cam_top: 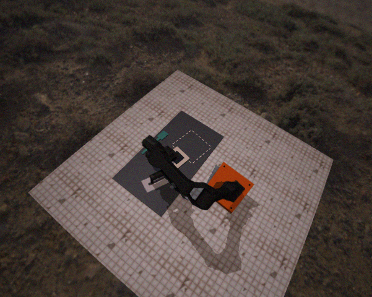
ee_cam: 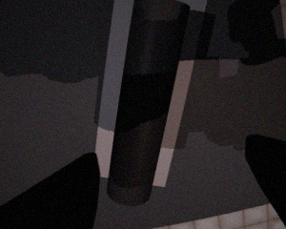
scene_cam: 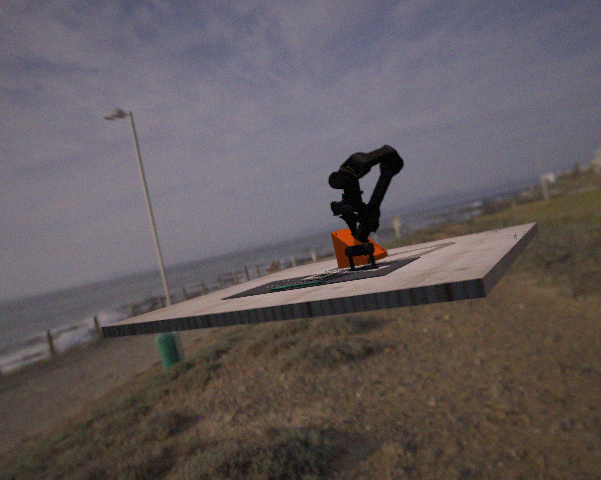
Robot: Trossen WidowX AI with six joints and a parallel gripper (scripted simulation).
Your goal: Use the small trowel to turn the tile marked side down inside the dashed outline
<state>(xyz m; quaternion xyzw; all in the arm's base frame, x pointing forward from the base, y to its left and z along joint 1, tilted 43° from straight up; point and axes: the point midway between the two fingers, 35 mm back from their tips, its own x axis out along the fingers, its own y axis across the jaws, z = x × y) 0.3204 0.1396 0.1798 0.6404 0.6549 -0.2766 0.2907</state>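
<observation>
My gripper (scene_cam: 362, 265) (ee_cam: 173, 147) is open low over the dark mat (cam_top: 128, 175). Its fingers stand apart on either side of a black cylinder (ee_cam: 143, 119) (cam_top: 156, 177), apparently the trowel's handle, without gripping it. A pale flat strip (ee_cam: 105, 149) (cam_top: 147, 185) lies under the handle. The trowel's blade cannot be made out. A pale square piece (cam_top: 186, 157), apparently the tile, lies beside the dashed outline (cam_top: 206, 141); the arm partly covers it and its dark middle cannot be told apart clearly. The outline holds nothing.
The orange base block (cam_top: 229, 172) (scene_cam: 341, 250) stands beside the mat, with the black arm reaching from it over the mat. A flat green shape (cam_top: 162, 135) lies near the mat's edge, partly covered by the arm. The pale gridded table (cam_top: 99, 223) surrounds the mat.
</observation>
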